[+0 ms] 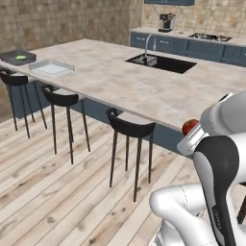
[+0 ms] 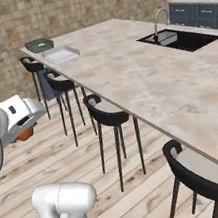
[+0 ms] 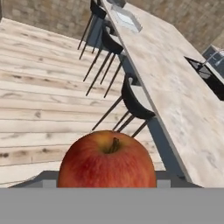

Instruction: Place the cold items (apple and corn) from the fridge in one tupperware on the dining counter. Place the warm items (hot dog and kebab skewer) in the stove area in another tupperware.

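Nearest to us is the apple [image 3: 107,159], red with a short brown stem pointing up, sitting large at the bottom of the hand view. Our hand [image 1: 192,137] is clamped on it and carries it in the air over the wooden floor [image 3: 39,87], beside the long surface [image 1: 144,81] and apart from it. In the left base view the apple [image 1: 190,126] peeks out red just past our white wrist; in the right base view a sliver of it [image 2: 25,134] shows under the hand [image 2: 25,128].

Next come the black stools [image 2: 106,112], lined up along the near edge of the surface, their seats tucked partly under it.

Further along the surface, a dark sink [image 1: 161,63] with a curved tap [image 1: 147,45] is set into the top.

At the far end of the surface lie two containers just beside each other: a clear, shallow tub [image 1: 52,67] and a dark tub [image 1: 18,57] with something green inside; we cannot tell what it is.

Beyond that, a back counter with blue cabinets [image 1: 192,47] carries a coffee machine [image 1: 166,22] and a stovetop [image 1: 209,36] against the brick wall.
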